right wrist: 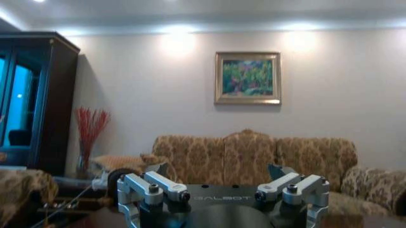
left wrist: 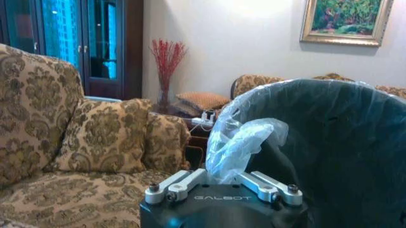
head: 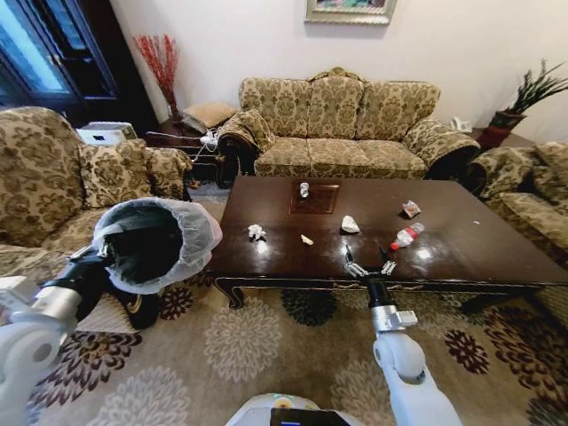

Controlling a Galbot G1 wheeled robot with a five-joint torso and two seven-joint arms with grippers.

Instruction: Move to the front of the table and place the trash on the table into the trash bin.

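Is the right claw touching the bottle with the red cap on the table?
Apart. The head view shows the open right claw at the table's near edge, with a strip of bare dark wood between its fingers and the bottle.

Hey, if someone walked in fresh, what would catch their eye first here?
Probably the bin, held up tilted at the left by the left pincer, clamped on its bag. Next, the dark table ahead, dotted with trash, with the open right pincer at its near edge.

A home living room: floral sofa [head: 337,124], dark coffee table [head: 479,248], patterned carpet [head: 240,355], framed painting [right wrist: 248,77].
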